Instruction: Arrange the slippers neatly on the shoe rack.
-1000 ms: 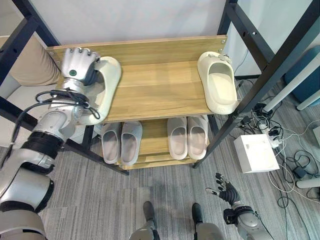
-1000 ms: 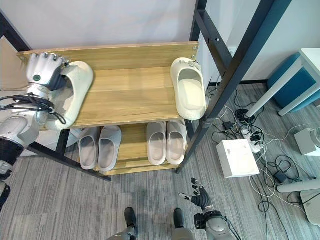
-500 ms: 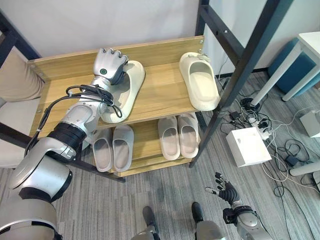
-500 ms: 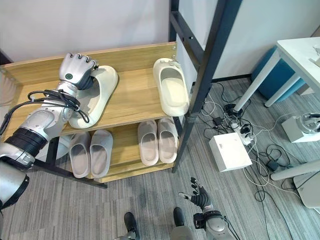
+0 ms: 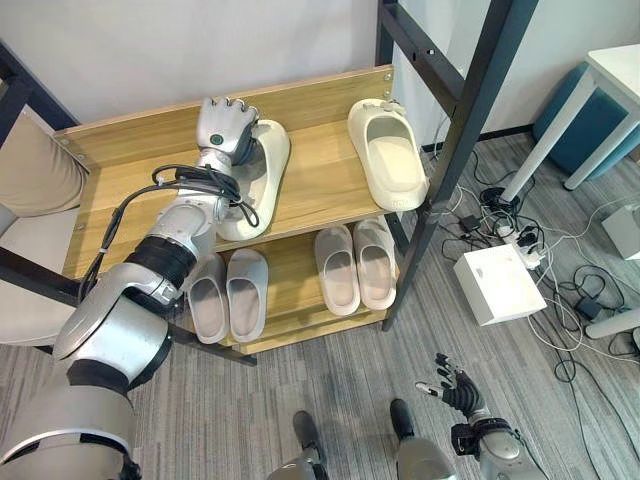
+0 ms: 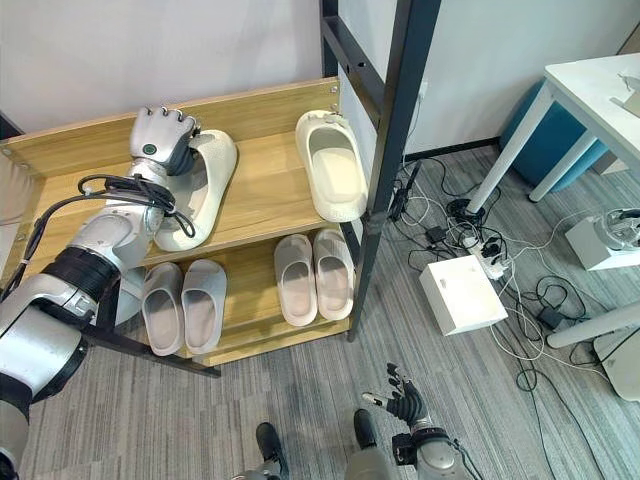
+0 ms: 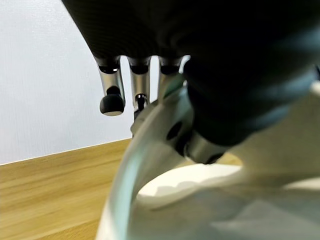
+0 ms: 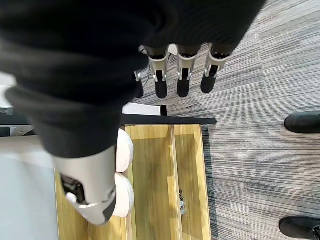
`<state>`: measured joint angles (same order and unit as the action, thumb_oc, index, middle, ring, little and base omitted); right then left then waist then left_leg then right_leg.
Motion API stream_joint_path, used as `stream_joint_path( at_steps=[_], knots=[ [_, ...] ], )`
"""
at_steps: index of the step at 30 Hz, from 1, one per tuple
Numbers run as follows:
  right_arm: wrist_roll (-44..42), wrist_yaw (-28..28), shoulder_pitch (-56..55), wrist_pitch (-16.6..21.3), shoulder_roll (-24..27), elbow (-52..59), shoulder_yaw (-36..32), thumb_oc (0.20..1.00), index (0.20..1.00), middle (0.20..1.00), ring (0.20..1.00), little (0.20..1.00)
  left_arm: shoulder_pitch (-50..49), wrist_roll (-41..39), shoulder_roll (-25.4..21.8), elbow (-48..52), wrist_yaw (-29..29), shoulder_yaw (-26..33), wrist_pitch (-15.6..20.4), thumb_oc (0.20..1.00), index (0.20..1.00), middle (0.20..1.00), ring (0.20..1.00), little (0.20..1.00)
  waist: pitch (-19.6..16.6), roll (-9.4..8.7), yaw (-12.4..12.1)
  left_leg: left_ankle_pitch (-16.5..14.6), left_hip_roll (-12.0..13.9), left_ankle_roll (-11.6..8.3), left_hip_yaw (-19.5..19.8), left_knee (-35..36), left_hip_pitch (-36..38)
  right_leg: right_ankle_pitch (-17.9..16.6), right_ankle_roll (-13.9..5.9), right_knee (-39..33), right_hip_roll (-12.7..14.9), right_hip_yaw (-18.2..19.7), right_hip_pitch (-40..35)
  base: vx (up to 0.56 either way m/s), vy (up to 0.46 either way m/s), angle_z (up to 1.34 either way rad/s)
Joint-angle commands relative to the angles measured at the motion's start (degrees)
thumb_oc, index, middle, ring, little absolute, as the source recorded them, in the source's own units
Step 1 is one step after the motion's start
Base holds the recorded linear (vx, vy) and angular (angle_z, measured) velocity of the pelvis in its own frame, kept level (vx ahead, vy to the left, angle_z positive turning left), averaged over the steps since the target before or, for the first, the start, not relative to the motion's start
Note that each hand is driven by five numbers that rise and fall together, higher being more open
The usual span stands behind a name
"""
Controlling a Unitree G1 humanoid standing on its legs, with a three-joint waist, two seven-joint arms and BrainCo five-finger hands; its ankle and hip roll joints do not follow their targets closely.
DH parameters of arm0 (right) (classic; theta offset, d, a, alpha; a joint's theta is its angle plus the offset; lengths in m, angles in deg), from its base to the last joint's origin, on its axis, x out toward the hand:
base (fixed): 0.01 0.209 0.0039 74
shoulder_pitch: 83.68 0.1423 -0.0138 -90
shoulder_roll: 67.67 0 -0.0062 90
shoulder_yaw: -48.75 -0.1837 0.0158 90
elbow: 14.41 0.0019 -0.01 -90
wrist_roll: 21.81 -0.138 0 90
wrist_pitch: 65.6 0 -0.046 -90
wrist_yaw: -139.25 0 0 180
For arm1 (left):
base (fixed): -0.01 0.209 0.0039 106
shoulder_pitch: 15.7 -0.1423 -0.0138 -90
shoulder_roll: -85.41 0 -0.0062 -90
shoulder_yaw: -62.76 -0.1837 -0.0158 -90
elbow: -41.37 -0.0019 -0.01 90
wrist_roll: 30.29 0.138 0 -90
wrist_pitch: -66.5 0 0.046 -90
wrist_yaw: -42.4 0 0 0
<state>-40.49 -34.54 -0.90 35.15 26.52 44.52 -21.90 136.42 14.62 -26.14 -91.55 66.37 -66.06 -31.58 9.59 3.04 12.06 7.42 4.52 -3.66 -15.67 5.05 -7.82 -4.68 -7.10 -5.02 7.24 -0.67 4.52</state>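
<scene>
A cream slipper (image 5: pixel 255 185) lies on the wooden top shelf (image 5: pixel 320 195) of the shoe rack, left of the middle, toe toward the wall. My left hand (image 5: pixel 225 125) is curled over its toe strap; the left wrist view shows the fingers (image 7: pixel 112 102) hooked over the cream strap (image 7: pixel 150 165). The matching cream slipper (image 5: pixel 388 155) lies at the shelf's right end, apart from the first. My right hand (image 5: pixel 455 385) hangs low above the floor, its fingers (image 8: pixel 182 82) straight and holding nothing.
The lower shelf holds two pairs of grey slippers (image 5: pixel 228 295) (image 5: pixel 360 265). Black frame posts (image 5: pixel 455 150) stand at the rack's right side. A white box (image 5: pixel 497 285) and cables lie on the floor to the right. A beige seat (image 5: pixel 30 170) stands to the left.
The camera has shifted. My left hand has carried the cream slipper from the shelf's left front edge further onto the shelf, toward the middle. The right hand stays low.
</scene>
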Motion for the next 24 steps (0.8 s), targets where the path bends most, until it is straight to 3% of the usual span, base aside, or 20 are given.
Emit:
stream_joint_path(
  at_steps=[1, 16, 24],
  knots=[
    [-1.3, 0.2, 1.3, 1.8, 0.5, 3.1, -0.3, 1.0, 1.0, 1.0, 1.0, 1.0, 11.0, 0.4, 2.8, -2.2, 0.2, -1.2, 0.9, 0.2, 0.2, 0.2, 0.2, 0.2, -0.3, -0.64, 1.3, -7.5, 3.0, -2.19, 1.9, -0.1, 7.2, 2.3, -3.01, 0.3, 1.5, -3.2, 0.4, 0.03, -0.039, 0.05],
    [-1.1, 0.2, 0.6, 1.3, 0.4, 2.7, -0.2, 1.0, 1.0, 1.0, 1.0, 1.0, 9.2, 1.5, 6.7, -2.4, -0.5, -0.4, 0.2, 0.2, 0.2, 0.2, 0.2, 0.2, -1.4, -0.5, 1.1, -7.5, 3.3, -2.27, 2.2, -0.1, 8.0, 2.7, -2.78, 0.0, 1.1, -3.8, -0.9, 0.0, -0.005, 0.02],
    [-1.1, 0.7, 0.2, 1.1, 0.4, 2.9, 0.3, 1.0, 1.0, 1.0, 1.0, 1.0, 11.2, -8.8, 12.3, -8.7, 3.9, 3.7, -0.7, 0.2, 0.2, 0.2, 0.2, 0.2, -2.0, -0.68, 1.6, -7.3, 3.2, -2.21, 2.5, -0.1, 7.8, 2.6, -2.66, 0.0, 1.1, -3.8, -0.8, 0.0, 0.0, 0.0]
  ],
)
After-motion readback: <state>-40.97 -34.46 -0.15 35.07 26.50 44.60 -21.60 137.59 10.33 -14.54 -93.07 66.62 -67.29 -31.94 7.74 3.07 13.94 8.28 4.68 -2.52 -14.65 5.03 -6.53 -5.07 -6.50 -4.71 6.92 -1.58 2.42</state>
